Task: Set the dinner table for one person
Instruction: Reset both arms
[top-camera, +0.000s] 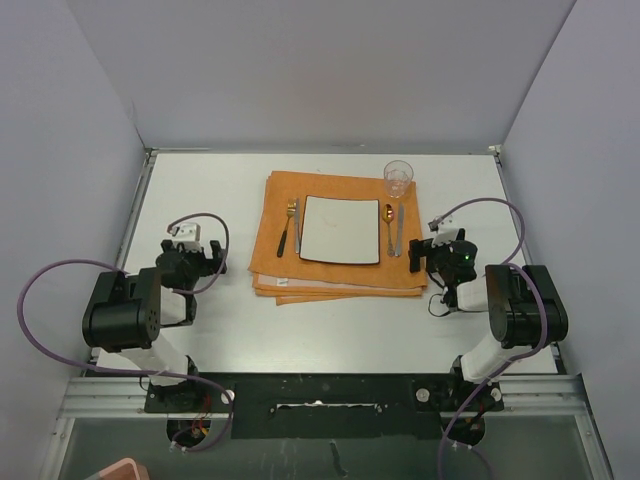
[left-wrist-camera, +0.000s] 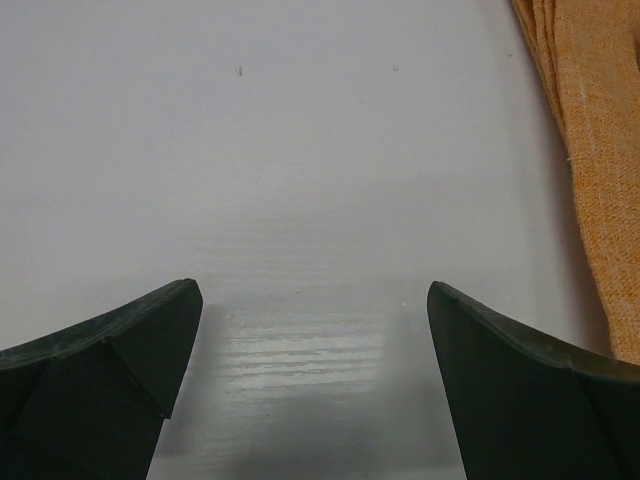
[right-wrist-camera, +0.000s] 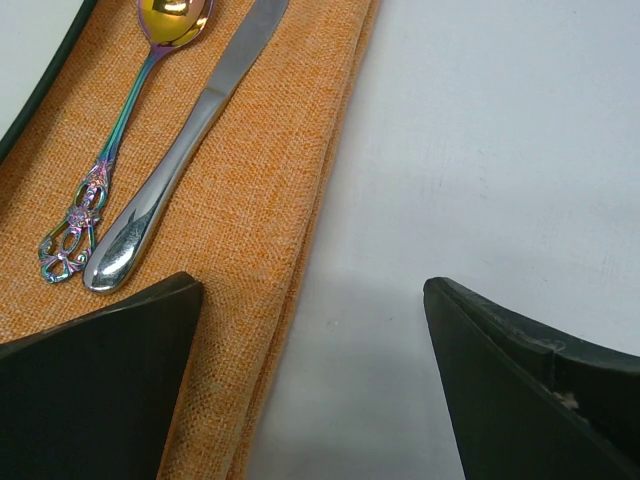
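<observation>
The dinner table (top-camera: 210, 330) is a wide white-grey top. On it lies an orange folded cloth (top-camera: 340, 280) with a square white plate (top-camera: 341, 229) in its middle. A dark-handled fork and a silver knife lie left of the plate. A gold spoon (top-camera: 389, 216) and a silver knife (top-camera: 398, 230) lie right of it, and both show in the right wrist view: spoon (right-wrist-camera: 110, 140), knife (right-wrist-camera: 185, 155). A clear glass (top-camera: 398, 178) stands at the cloth's far right corner. My left gripper (left-wrist-camera: 314, 300) is open and empty, left of the cloth. My right gripper (right-wrist-camera: 312, 300) is open and empty over the cloth's right edge (right-wrist-camera: 300, 250).
Grey walls close in the table on three sides. Purple cables loop from both arms (top-camera: 40, 290). A metal rail (top-camera: 330, 395) runs along the near edge by the arm bases.
</observation>
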